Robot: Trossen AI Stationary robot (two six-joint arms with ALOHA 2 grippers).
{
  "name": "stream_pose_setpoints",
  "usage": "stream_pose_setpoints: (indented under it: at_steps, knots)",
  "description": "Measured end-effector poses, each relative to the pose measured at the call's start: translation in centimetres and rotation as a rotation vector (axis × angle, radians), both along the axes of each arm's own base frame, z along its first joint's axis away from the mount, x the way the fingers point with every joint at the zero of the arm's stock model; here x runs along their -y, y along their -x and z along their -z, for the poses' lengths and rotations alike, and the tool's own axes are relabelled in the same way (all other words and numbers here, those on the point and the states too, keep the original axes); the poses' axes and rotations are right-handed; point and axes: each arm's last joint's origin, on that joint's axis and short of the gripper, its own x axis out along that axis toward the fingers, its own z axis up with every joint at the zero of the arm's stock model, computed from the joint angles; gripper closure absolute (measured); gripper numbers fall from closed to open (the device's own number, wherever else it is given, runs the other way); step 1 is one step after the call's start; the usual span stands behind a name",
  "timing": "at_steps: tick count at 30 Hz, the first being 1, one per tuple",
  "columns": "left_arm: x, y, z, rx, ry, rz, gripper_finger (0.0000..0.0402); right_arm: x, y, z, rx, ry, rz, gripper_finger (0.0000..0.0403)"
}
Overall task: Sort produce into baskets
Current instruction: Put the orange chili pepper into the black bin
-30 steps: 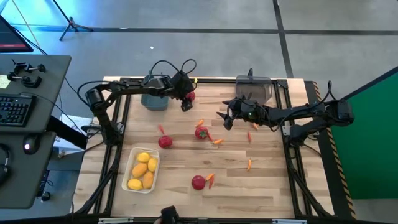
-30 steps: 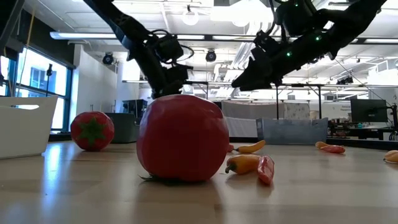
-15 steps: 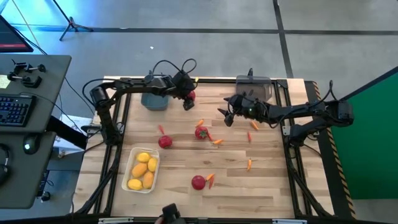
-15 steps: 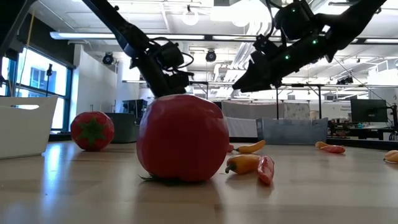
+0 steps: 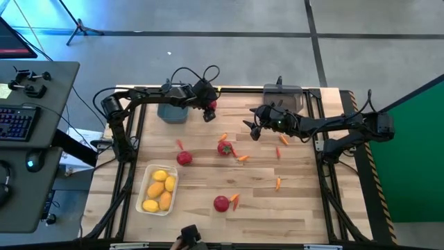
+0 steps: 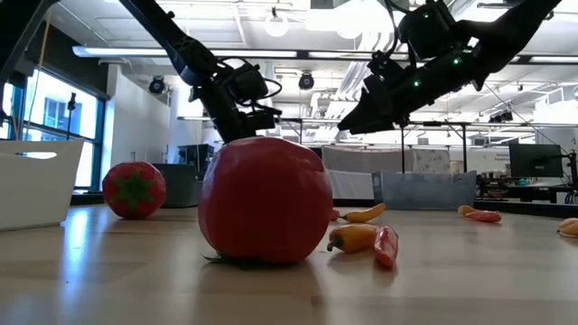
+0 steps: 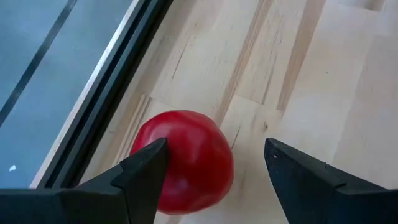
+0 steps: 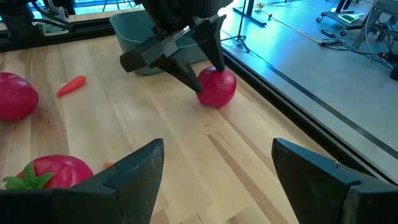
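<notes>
Overhead, left end effector (image 5: 207, 111) hovers beside the blue bin (image 5: 172, 111), right end effector (image 5: 254, 130) waiting released. Left wrist: fingers spread, unclenched, tomato (image 7: 184, 160) between them on the surface. Likely light, smooth, rolls easily; grip its widest middle.

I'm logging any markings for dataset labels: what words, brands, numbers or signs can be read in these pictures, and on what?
None can be read.
The keyboard on the side desk has key markings, too small to read.
The tomatoes, peppers, lemons and bins show no print.
</notes>
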Motion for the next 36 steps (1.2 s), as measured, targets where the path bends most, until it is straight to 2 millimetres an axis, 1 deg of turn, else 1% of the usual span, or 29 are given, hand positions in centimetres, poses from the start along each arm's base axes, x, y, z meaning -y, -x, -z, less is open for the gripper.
stream_pose_setpoints:
  at_steps: [4, 8, 11, 14, 17, 25, 29, 33, 36]
  knots:
    - [0.5, -0.2, -0.1, 0.015, 0.029, 0.040, 0.0147, 0.0, 0.0, 0.0, 0.000, 0.001, 0.000, 0.0114]
    - [1.6, -0.5, -0.7, 0.014, 0.037, 0.086, 0.0147, 0.0, 0.0, 0.0, -0.007, 0.012, -0.005, 0.0114]
    - [2.4, -0.4, -1.4, 0.017, 0.042, 0.105, 0.0147, 0.0, 0.0, 0.0, -0.008, 0.013, -0.009, 0.0114]
    - [2.9, -0.3, -2.6, 0.047, 0.029, 0.108, 0.0147, 0.0, 0.0, 0.0, -0.010, 0.012, -0.010, 0.0114]
    - [3.0, -0.2, -3.4, 0.070, 0.013, 0.089, 0.0147, 0.0, 0.1, 0.2, -0.025, 0.008, -0.012, 0.0114]
    - [2.8, 0.1, -3.5, 0.056, 0.007, 0.081, 0.0149, -0.2, 0.2, 0.5, -0.054, -0.030, -0.026, 0.0114]
    - [3.4, -0.4, -3.5, 0.108, 0.065, 0.127, 0.0174, -0.7, 0.7, 0.2, -0.052, -0.113, -0.042, 0.0114]
    - [4.0, -0.8, -3.0, 0.202, 0.072, 0.172, 0.0222, -1.6, 1.9, 0.3, -0.122, -0.222, -0.012, 0.0121]
    - [4.4, -1.1, -2.5, 0.283, 0.049, 0.191, 0.0260, -2.3, 3.3, 0.7, -0.216, -0.334, 0.050, 0.0141]
